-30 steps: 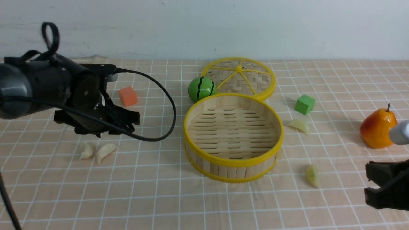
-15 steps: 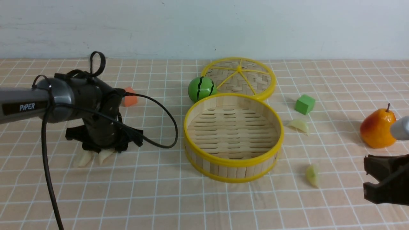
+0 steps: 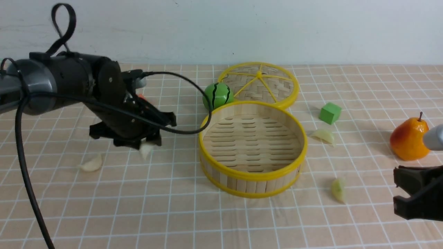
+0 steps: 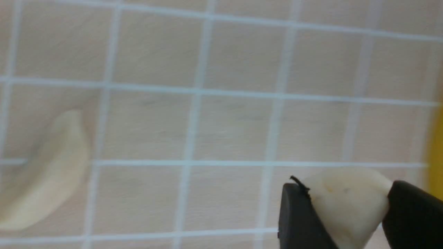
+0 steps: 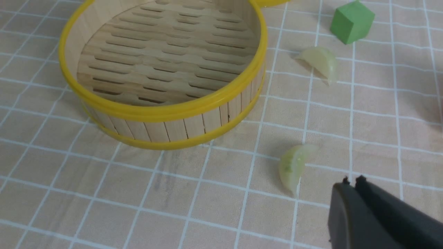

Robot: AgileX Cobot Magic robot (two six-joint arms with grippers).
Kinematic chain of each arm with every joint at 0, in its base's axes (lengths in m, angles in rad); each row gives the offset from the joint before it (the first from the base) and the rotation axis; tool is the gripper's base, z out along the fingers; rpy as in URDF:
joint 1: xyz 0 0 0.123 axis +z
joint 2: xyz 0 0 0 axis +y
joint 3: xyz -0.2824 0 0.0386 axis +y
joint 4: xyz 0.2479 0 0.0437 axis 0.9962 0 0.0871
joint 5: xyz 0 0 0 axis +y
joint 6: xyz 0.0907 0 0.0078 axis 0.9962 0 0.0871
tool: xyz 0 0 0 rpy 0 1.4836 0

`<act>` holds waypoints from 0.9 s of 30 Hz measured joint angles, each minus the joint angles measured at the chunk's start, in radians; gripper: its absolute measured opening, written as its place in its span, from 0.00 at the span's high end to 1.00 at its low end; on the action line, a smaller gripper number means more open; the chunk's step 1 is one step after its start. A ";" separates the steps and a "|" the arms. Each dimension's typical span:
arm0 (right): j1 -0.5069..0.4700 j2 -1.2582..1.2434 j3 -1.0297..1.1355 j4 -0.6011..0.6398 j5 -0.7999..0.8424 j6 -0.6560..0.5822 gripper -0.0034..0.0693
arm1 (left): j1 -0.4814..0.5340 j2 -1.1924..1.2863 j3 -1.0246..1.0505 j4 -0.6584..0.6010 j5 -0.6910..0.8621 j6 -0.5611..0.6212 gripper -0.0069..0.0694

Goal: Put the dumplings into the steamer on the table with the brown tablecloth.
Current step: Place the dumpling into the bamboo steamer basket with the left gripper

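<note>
My left gripper [image 3: 145, 147] is shut on a cream-white dumpling [image 3: 145, 150] and holds it above the brown tablecloth [image 3: 166, 207], left of the steamer [image 3: 252, 173]. The wrist view shows that dumpling [image 4: 346, 204] between the black fingers [image 4: 297, 218]. A second cream-white dumpling [image 3: 90, 164] lies on the cloth farther left; it also shows in the left wrist view [image 4: 48, 173]. Two yellow-green dumplings lie right of the empty steamer [image 5: 166, 114]: one near the green cube [image 3: 324, 135] [image 5: 320, 62], one nearer me [image 3: 338, 189] [image 5: 293, 167]. My right gripper [image 5: 351, 180] is shut and empty at the right edge.
The flat woven lid [image 3: 259, 83] lies behind the steamer with a green striped ball [image 3: 217, 95] beside it. A green cube [image 3: 330, 112] and a toy pear [image 3: 409, 139] sit on the right. An orange cube is mostly hidden behind my left arm.
My left gripper went down onto the two white dumplings, closed on one, and has lifted it up and to the right toward the steamer. The right gripper has stayed put.
</note>
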 joint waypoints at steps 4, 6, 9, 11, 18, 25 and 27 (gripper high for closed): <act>0.000 0.002 0.000 0.000 -0.006 0.000 0.90 | -0.082 -0.007 -0.069 -0.213 -0.071 0.211 0.51; 0.001 0.005 0.000 0.000 -0.016 0.000 0.90 | -0.120 0.017 -0.113 -0.270 -0.119 0.301 0.51; 0.001 0.009 0.000 0.000 -0.022 0.000 0.90 | -0.151 0.065 -0.161 -0.295 -0.171 0.383 0.52; 0.001 0.020 0.000 0.000 -0.024 0.000 0.90 | -0.169 0.132 -0.206 -0.304 -0.220 0.451 0.55; 0.001 0.066 0.000 0.049 -0.024 0.000 0.89 | -0.177 0.344 -0.298 -0.304 -0.363 0.517 0.59; 0.001 0.101 0.000 0.054 -0.026 0.000 0.88 | -0.177 0.291 -0.305 -0.269 -0.237 0.528 0.35; 0.001 0.111 -0.001 0.054 -0.026 0.000 0.88 | -0.177 0.211 -0.305 -0.203 -0.128 0.528 0.31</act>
